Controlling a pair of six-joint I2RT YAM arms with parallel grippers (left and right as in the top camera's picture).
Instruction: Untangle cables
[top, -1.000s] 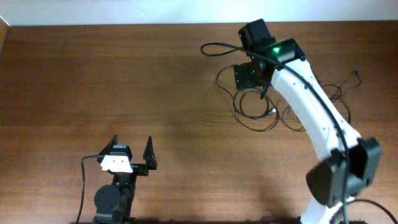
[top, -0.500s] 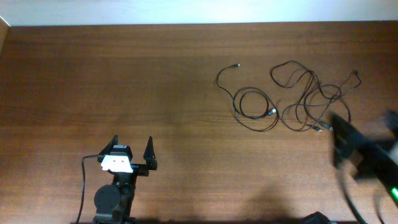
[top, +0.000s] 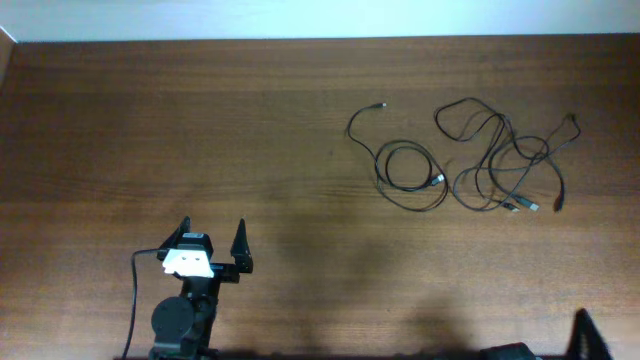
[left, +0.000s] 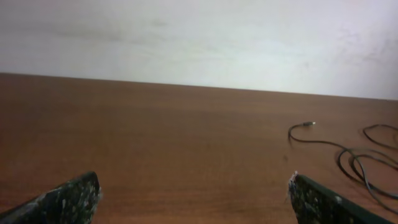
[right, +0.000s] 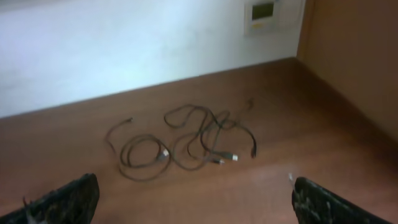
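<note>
Thin black cables (top: 440, 181) lie loose on the brown table at the far right. A single loop sits on the left, and a tangle (top: 500, 160) of crossing strands sits beside it. In the right wrist view the cables (right: 211, 134) lie well ahead of my right gripper (right: 193, 186), which is open and empty. From overhead only one right fingertip (top: 583, 335) shows at the bottom right edge. My left gripper (top: 211, 240) stands open and empty at the near left, far from the cables. Its wrist view catches a cable end (left: 305, 126) at the right.
A white wall runs along the table's far edge (top: 300, 40). A wooden side panel (right: 354, 62) rises at the right, with a small wall-mounted display (right: 264, 12) beside it. The left arm's own black wire (top: 134, 300) hangs near its base.
The right arm has pulled back from above the cables to the bottom right corner, leaving them uncovered. The cables lie as before. The left arm has not moved.
</note>
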